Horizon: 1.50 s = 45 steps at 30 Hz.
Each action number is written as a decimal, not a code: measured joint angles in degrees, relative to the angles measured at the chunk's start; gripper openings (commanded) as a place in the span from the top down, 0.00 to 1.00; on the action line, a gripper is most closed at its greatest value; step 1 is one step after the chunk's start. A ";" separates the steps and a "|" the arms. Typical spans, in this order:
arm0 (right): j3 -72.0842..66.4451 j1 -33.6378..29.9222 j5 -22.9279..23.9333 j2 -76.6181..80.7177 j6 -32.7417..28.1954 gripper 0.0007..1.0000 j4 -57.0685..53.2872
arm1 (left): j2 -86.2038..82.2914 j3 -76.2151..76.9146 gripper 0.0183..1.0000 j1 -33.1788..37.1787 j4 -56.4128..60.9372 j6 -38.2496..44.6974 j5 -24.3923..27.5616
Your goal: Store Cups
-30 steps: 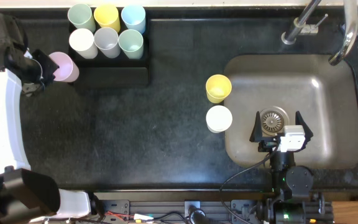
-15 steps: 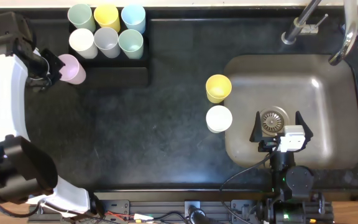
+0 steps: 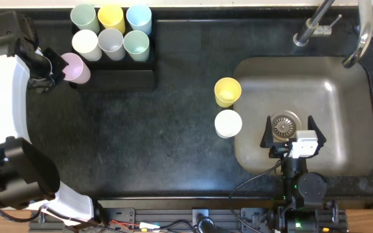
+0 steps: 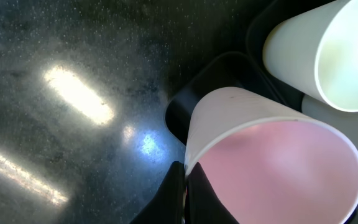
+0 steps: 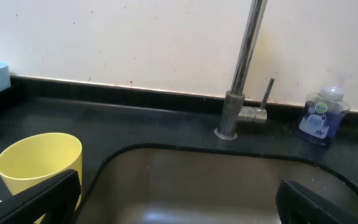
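Left arm stretched up the counter, the left gripper (image 3: pixel 58 67) pinches a pink cup (image 3: pixel 75 69) by its rim beside the rack (image 3: pixel 118 79); the right gripper (image 3: pixel 292 133) hangs over the sink (image 3: pixel 342 97), fingers spread.

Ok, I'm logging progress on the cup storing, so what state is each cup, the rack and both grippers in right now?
pink cup: gripped by the left gripper, beside the rack, not yet stored.
yellow cup: upright, loose on the counter.
white cup: upright, loose on the counter.
rack: six cups upright in it, front row free.
right gripper: open, holding nothing.
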 measured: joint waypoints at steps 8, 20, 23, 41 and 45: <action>0.00 0.00 0.00 0.00 0.00 0.00 0.00 | 2.49 0.02 0.98 0.00 0.55 -0.09 0.39; 0.00 0.00 -0.02 0.00 -0.02 0.00 -0.02 | 4.87 0.02 0.98 0.00 2.80 -0.22 0.55; 0.00 0.00 0.00 0.00 0.00 0.00 -0.02 | 6.10 0.02 0.98 0.00 2.82 -0.22 0.55; 0.00 0.00 -0.02 0.00 -0.02 0.00 0.00 | 6.75 0.02 0.84 -1.05 3.04 -0.42 -0.98; 0.00 0.00 -0.02 0.00 0.00 0.00 -0.02 | 6.75 0.02 0.00 -1.05 3.15 -0.42 -1.18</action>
